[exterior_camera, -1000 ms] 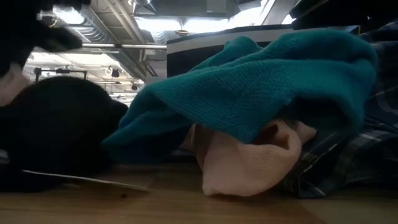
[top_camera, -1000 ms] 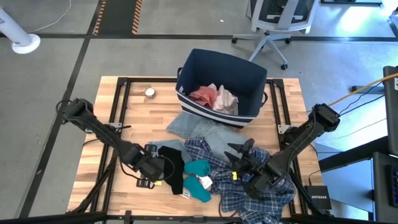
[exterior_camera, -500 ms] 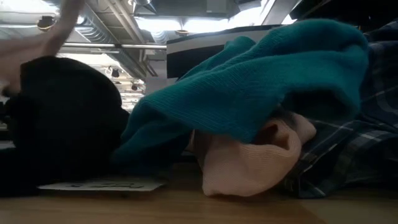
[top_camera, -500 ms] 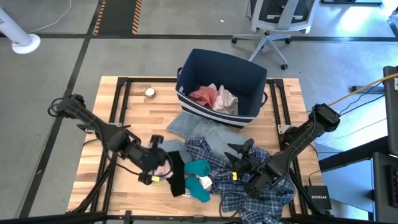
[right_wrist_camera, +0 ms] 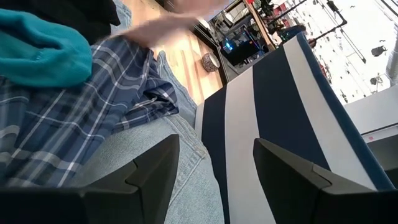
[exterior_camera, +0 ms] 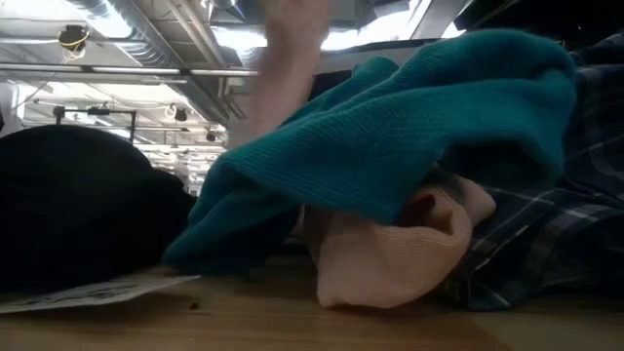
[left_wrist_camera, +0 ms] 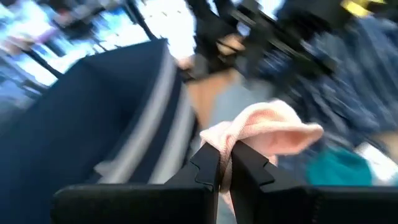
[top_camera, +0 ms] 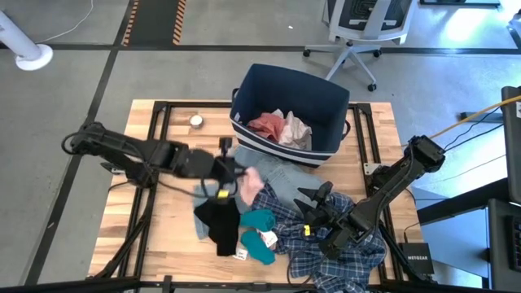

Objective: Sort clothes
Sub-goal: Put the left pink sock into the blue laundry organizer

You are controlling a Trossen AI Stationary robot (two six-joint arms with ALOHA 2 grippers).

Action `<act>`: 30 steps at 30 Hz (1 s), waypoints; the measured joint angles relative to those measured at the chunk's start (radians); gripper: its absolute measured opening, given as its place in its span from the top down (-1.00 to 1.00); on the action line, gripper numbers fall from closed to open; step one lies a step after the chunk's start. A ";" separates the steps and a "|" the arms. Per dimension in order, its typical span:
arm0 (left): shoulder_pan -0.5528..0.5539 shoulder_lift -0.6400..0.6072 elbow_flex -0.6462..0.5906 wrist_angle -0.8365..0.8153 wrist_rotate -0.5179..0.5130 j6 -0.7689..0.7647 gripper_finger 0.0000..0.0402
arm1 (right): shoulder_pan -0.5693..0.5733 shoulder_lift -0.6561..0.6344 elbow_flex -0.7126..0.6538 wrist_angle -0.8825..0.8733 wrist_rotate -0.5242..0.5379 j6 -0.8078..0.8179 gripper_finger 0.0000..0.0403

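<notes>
Left gripper [top_camera: 236,175] is up over the middle of the table [top_camera: 175,150], fingers pinched tight on a small pink piece [left_wrist_camera: 261,130]; the cloth trails out past the fingertips toward the plaid shirt. The bin sits at the far edge, centre-right, with pink and white clothes [top_camera: 281,126] already inside.

Open wood: the whole far-left quarter, apart from a small round object [top_camera: 196,121] near the far-left corner, and a strip along the left edge. The right edge by the bin is mostly bare too.

The pile takes up the near half from centre to the near-right corner: light blue denim [top_camera: 260,167] just in front of the bin, plaid shirt [top_camera: 326,244] spreading to the near-right, black piece [top_camera: 218,224] and teal piece [top_camera: 260,228] touching each other near the front edge. In the low view a peach-pink piece [exterior_camera: 390,258] is tucked under the teal one.

Right gripper [top_camera: 313,203] sits over the plaid shirt, fingers spread wide with nothing between them, pointing at the bin's striped wall [right_wrist_camera: 273,124].
</notes>
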 joint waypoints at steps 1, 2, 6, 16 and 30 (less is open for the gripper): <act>0.020 0.000 0.000 0.031 -0.001 0.015 0.92 | 0.000 0.000 0.000 0.000 0.000 0.000 -0.12; 0.040 0.000 0.000 0.060 -0.002 0.037 0.92 | 0.000 0.000 0.000 0.000 0.000 0.000 -0.12; 0.113 0.000 0.000 0.221 -0.014 0.128 0.92 | 0.000 0.000 0.000 0.000 0.000 0.000 -0.12; 0.293 0.000 0.000 0.753 -0.136 0.396 0.92 | 0.000 0.000 0.000 0.000 0.001 0.000 -0.12; 0.451 0.002 -0.002 0.607 -0.158 0.159 0.92 | 0.000 0.000 0.000 0.000 0.004 -0.004 -0.12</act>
